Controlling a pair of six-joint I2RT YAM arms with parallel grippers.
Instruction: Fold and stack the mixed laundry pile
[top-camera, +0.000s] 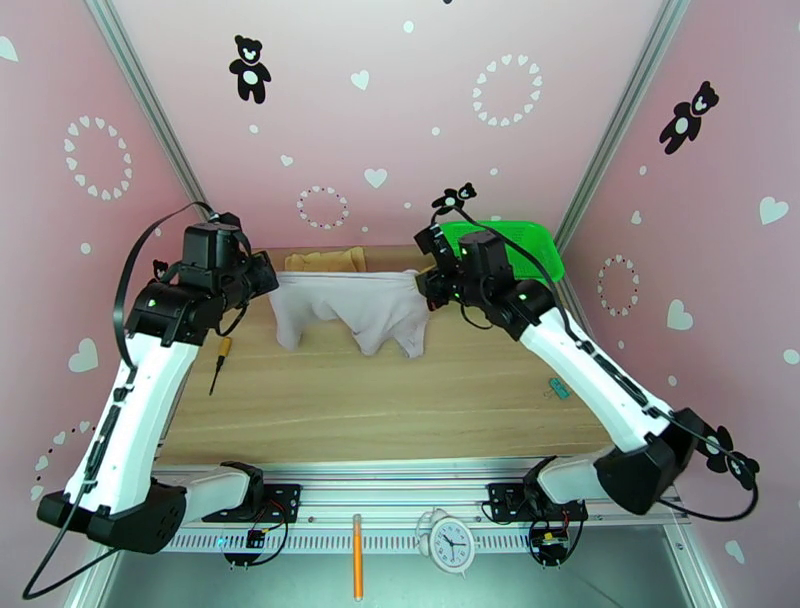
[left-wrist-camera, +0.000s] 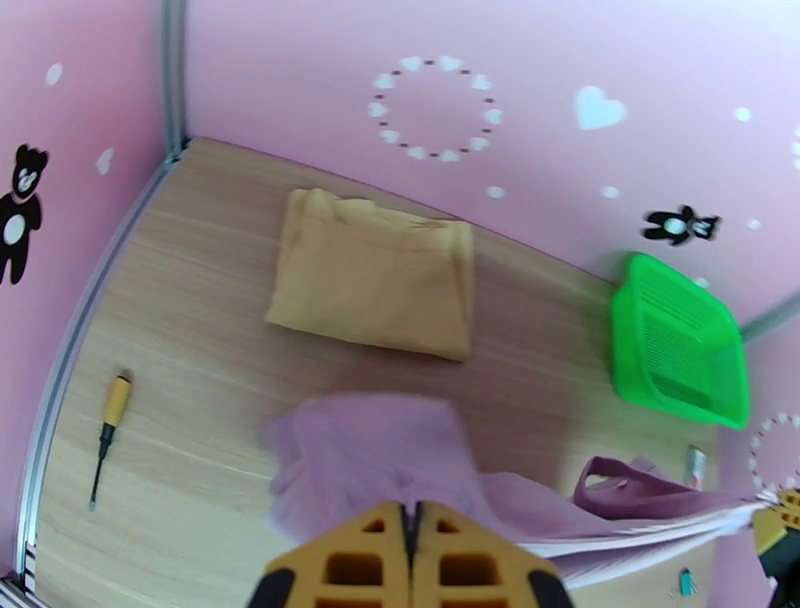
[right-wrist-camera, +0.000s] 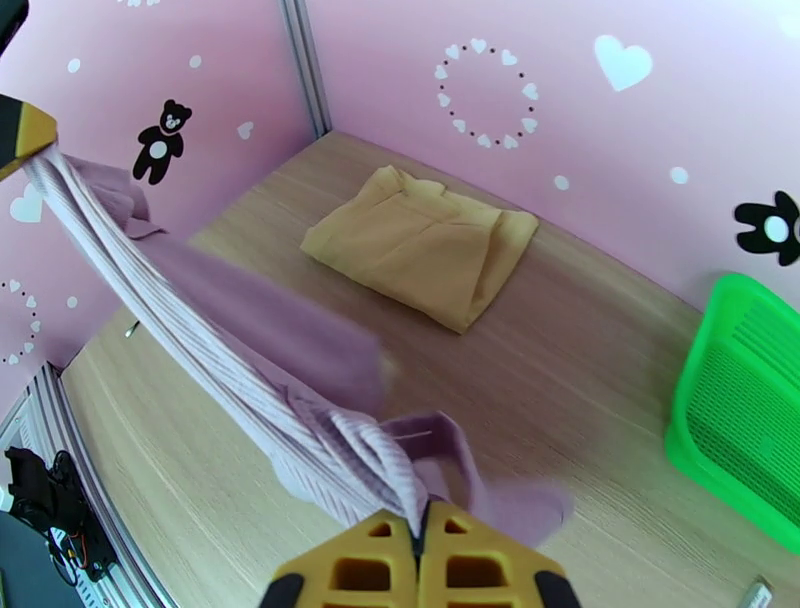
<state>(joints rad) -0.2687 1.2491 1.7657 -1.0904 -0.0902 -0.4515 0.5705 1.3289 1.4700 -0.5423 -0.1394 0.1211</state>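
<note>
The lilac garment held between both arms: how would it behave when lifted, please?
Likely floppy: the lilac garment sags in loose lobes below its taut top edge. Probably light: the left fingers and right fingers hold it by pinches alone.

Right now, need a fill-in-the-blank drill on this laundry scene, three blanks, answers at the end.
1. The left gripper and right gripper are both ____ on the pale lilac ribbed garment.
2. The folded tan-beige cloth lies on the wooden table, not in the bright ____ plastic mesh basket.
3. The yellow-handled screwdriver lies near the table's ____ edge.
Missing words: shut, green, left.
</note>
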